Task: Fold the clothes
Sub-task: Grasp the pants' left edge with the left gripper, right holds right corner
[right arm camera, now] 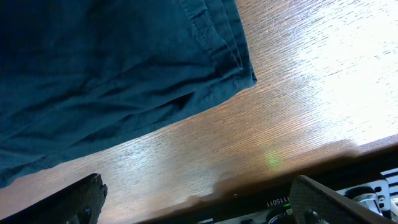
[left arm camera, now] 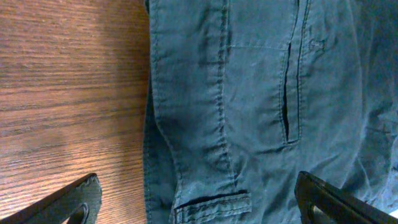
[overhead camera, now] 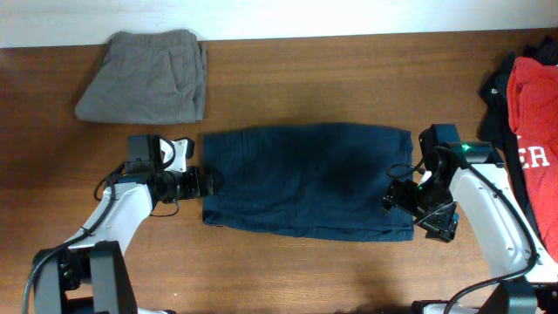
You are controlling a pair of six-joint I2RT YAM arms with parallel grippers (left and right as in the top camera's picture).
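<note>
The navy-blue shorts (overhead camera: 307, 180) lie flat, folded lengthwise, in the middle of the wooden table. In the left wrist view their seams and pocket slit (left arm camera: 287, 99) show close up. My left gripper (overhead camera: 207, 181) is open at the shorts' left edge, its fingers (left arm camera: 198, 202) spread over the cloth and empty. My right gripper (overhead camera: 397, 199) is open at the shorts' lower right corner. In the right wrist view the corner (right arm camera: 239, 68) lies above the spread fingers (right arm camera: 199, 202), which hold nothing.
Folded grey shorts (overhead camera: 144, 77) lie at the back left. A heap of clothes with a red shirt (overhead camera: 534, 131) sits at the right edge. Bare table lies between the right gripper and a black device at the front.
</note>
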